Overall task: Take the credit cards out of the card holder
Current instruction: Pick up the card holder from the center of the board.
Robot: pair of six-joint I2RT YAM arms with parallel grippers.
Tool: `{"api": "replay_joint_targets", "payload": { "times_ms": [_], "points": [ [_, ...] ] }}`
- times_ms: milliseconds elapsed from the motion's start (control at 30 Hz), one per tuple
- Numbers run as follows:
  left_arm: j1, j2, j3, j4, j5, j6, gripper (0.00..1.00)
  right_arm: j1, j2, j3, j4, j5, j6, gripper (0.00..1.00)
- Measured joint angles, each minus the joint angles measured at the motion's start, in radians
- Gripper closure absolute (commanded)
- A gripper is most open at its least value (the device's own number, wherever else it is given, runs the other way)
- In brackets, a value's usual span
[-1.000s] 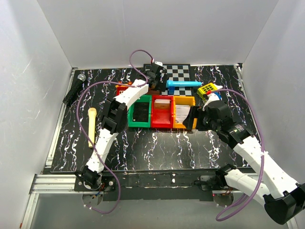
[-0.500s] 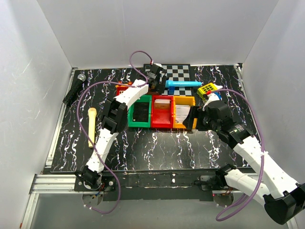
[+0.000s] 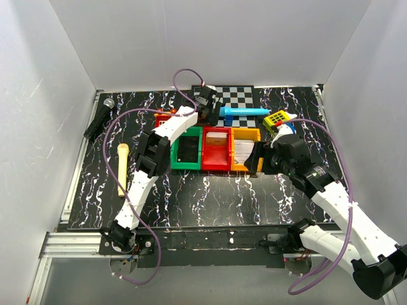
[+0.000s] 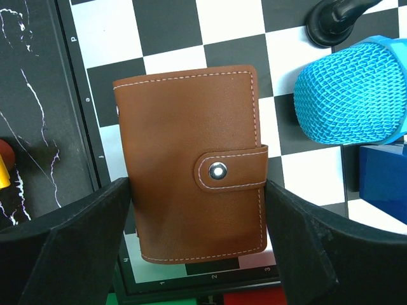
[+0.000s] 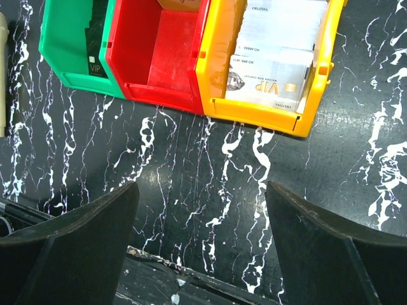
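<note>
Left gripper [image 4: 197,210], jaws spread, straddles the snapped-shut brown card holder [image 4: 191,159] on the far checkerboard [image 4: 165,25]; closing off-centre could skid it, while the open right gripper [image 5: 200,235] idles nearer.

Bright, even light (soft shadows)

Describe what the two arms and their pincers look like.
Both the left arm and right arm have white shells with black joints and black bases. A thin purple cable loops along each. The left pincer and right pincer have broad, matte black, wedge-shaped fingers. No markings show.
</note>
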Motion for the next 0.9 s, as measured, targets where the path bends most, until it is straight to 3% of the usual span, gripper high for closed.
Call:
{"api": "replay_joint_targets", "payload": {
  "times_ms": [567,900],
  "points": [
    [0.01,-0.032,-0.042,0.051,0.017,0.015,0.29,0.0,-0.026,-0.002,0.004,0.023,0.001,0.12],
    [0.01,-0.137,-0.056,0.056,0.009,0.033,0.3,0.0,-0.026,-0.002,0.007,0.023,0.003,0.12]
  ]
}}
